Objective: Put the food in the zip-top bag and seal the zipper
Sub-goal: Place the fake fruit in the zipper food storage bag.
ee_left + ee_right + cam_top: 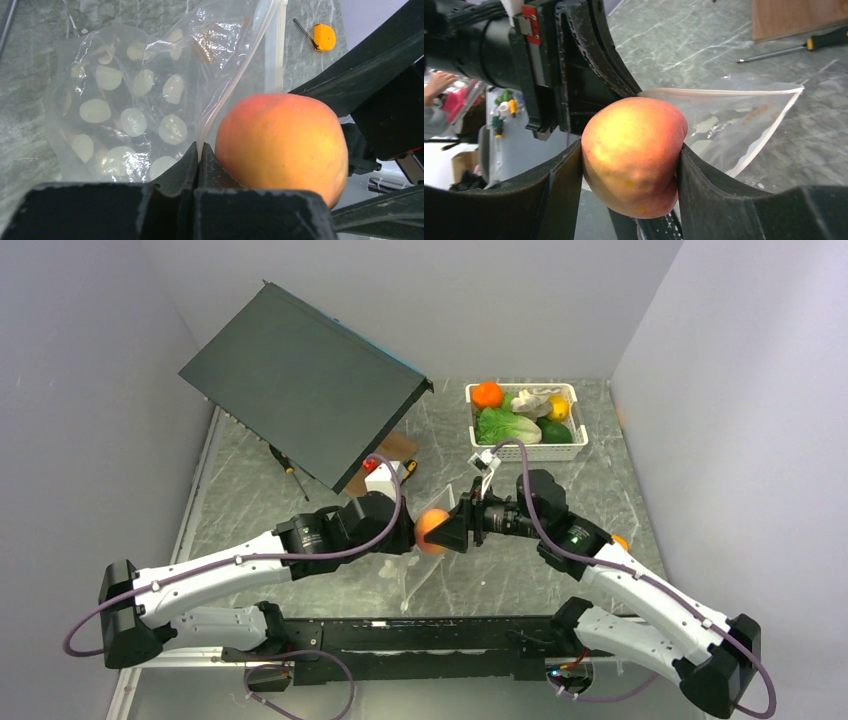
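A pink-orange peach (634, 150), one piece of the food, is gripped between the fingers of my right gripper (630, 160), held above the table at the mouth of the zip-top bag (734, 120). My left gripper (200, 152) is shut on the bag's mouth edge, pinching the whitish zipper (235, 80) and holding that side up. The clear dotted bag (130, 110) hangs and spreads behind it. The peach (282, 142) touches the left gripper's right finger. In the top view both grippers meet at the peach (430, 528), mid-table.
A white slotted basket (580, 440) at the back right holds an orange (487, 394), green lettuce (505, 425), a yellow fruit (558, 408) and a beige piece (530, 398). A dark panel (300, 380) leans at the back left, a screwdriver (285, 465) beside it. A yellow tape measure (324, 37) lies beyond the bag.
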`<action>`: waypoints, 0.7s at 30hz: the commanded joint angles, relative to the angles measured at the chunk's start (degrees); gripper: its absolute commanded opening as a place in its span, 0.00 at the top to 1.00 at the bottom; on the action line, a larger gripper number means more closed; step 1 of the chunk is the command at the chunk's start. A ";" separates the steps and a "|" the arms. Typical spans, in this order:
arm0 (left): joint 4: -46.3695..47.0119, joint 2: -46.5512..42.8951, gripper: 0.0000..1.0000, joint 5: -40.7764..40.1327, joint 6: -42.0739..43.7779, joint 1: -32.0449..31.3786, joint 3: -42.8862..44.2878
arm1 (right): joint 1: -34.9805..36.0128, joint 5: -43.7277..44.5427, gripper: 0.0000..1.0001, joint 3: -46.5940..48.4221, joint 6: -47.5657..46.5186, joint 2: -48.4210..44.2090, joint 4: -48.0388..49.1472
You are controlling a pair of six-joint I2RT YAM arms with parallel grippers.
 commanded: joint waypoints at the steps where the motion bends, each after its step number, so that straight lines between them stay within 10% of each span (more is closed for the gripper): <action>1: 4.39 -1.78 1.00 0.70 -0.57 -0.03 1.24 | 3.48 13.38 1.00 -1.60 -3.16 -1.30 -2.36; 17: 7.37 -4.51 1.00 1.09 -0.76 0.06 -0.25 | 10.01 25.82 0.99 0.50 -1.67 3.68 -4.26; 21: 8.72 -5.03 1.00 1.89 -0.93 0.06 -0.23 | 11.74 24.23 0.72 0.66 -0.78 5.21 -1.68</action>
